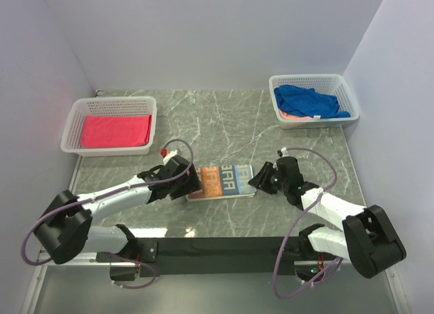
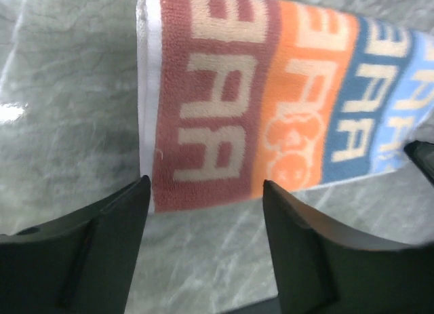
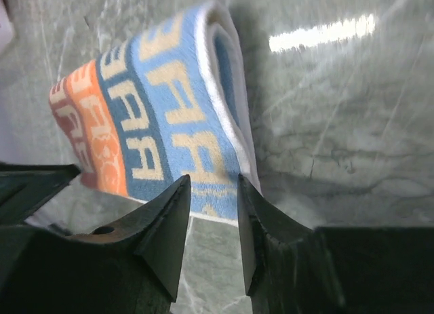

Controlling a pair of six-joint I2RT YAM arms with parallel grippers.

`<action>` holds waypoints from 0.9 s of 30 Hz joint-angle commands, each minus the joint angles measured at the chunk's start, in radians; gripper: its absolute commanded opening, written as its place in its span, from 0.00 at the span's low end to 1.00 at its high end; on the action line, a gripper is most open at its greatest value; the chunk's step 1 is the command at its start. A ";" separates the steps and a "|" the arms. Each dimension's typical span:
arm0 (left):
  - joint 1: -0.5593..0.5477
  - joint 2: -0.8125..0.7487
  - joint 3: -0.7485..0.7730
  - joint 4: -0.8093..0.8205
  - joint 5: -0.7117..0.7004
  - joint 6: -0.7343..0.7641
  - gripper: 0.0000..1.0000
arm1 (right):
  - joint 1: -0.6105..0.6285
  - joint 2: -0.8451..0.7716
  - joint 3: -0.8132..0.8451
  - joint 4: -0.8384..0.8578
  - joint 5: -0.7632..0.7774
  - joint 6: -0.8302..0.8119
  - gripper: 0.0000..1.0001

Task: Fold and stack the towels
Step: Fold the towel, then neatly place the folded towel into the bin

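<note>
The printed orange/blue towel (image 1: 222,181) with block letters lies folded flat on the marble table between my two grippers. My left gripper (image 1: 192,184) is at its left end, open and empty; in the left wrist view the towel (image 2: 271,104) lies just beyond the gripper (image 2: 205,192). My right gripper (image 1: 261,178) is at its right end, open with a narrow gap and holding nothing; the towel's folded edge (image 3: 156,124) lies just past the gripper (image 3: 213,185). A folded pink-red towel (image 1: 116,131) lies in the left basket. A crumpled deep blue towel (image 1: 308,100) lies on a salmon-peach one (image 1: 293,114) in the right basket.
A white mesh basket (image 1: 71,134) stands at the back left and another (image 1: 346,90) at the back right. A black strip (image 1: 224,246) runs along the near table edge between the arm bases. Grey walls close in the back and sides.
</note>
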 commanded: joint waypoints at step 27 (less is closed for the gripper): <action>0.685 -0.259 0.080 -0.247 0.185 0.452 0.99 | 0.821 0.715 1.028 -0.579 0.474 -0.761 0.62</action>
